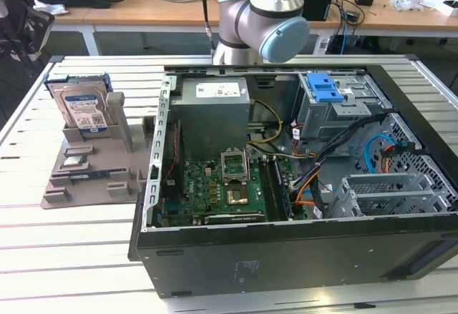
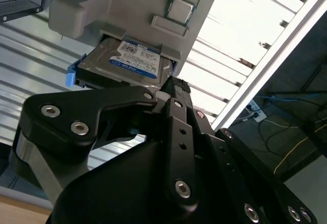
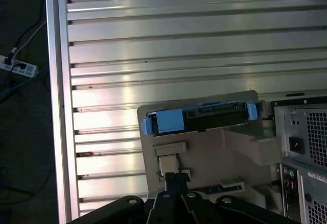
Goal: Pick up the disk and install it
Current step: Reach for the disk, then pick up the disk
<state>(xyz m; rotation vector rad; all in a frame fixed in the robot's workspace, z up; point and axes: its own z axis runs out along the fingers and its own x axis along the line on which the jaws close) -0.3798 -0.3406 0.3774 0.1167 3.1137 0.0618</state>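
Note:
The disk (image 1: 80, 106) stands upright on its edge in the grey stand (image 1: 93, 178) at the exterior view's left, its white-and-blue label facing the camera and blue rails along its sides. In the second wrist view the disk (image 2: 134, 60) lies just beyond my gripper (image 2: 176, 87), slotted in the stand (image 2: 127, 4). The first wrist view looks down on the disk's (image 3: 204, 119) blue-railed top edge, with my gripper (image 3: 176, 178) hovering over the stand (image 3: 214, 157), apart from the disk. The fingers are together with nothing between them.
An open computer case (image 1: 286, 242) lies on the slatted metal table (image 1: 71, 257) beside the stand. Inside it a grey drive cage (image 1: 343, 110) carries a blue latch (image 1: 322, 85), among cables and a motherboard (image 1: 222, 192). The arm's elbow (image 1: 265, 21) rises behind the case.

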